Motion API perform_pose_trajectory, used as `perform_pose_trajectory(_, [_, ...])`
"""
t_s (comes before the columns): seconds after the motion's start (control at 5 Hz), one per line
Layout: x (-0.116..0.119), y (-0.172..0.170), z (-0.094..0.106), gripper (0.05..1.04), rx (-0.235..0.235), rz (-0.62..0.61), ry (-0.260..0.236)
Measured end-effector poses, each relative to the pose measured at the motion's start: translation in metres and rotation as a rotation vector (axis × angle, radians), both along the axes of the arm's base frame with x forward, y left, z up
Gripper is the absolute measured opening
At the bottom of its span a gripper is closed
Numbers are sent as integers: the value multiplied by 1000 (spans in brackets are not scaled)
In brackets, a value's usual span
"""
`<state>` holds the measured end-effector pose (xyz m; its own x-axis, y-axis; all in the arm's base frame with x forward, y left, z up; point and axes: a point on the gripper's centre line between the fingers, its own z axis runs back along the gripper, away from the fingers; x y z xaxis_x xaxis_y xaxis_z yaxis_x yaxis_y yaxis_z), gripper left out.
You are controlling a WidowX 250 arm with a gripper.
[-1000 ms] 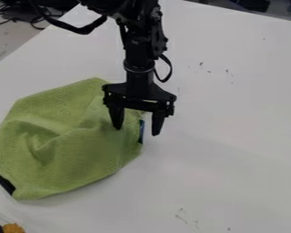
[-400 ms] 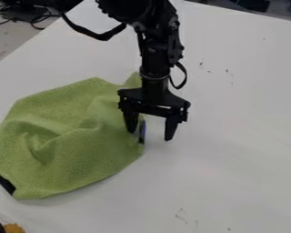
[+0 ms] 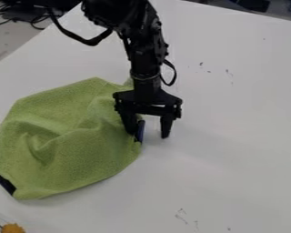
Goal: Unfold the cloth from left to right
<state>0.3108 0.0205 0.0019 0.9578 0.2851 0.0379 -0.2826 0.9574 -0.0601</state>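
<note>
Shifting slightly leftward since the earlier frame, the gripper (image 3: 149, 134) is hanging at the cloth's right side in the camera view, its fingers standing wide apart and apparently gripping nothing. Unfolding is seemingly still awaiting a grasp and a rightward pull. Toward the desk's (image 3: 233, 136) left edge, the green cloth (image 3: 81, 145) is lying rumpled, showing dark patches at both sides.

The cloth (image 3: 81, 154) is green with dark edge patches, the claw (image 3: 150, 134) black, the table (image 3: 233, 150) white with dark specks.
</note>
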Motion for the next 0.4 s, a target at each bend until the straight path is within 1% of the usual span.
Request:
perform_pose_trajectory(0.2, [1,5,-1,679,-14,6,0])
perform_pose_trajectory(0.4, [3,11,-1,395,-20,13,-14])
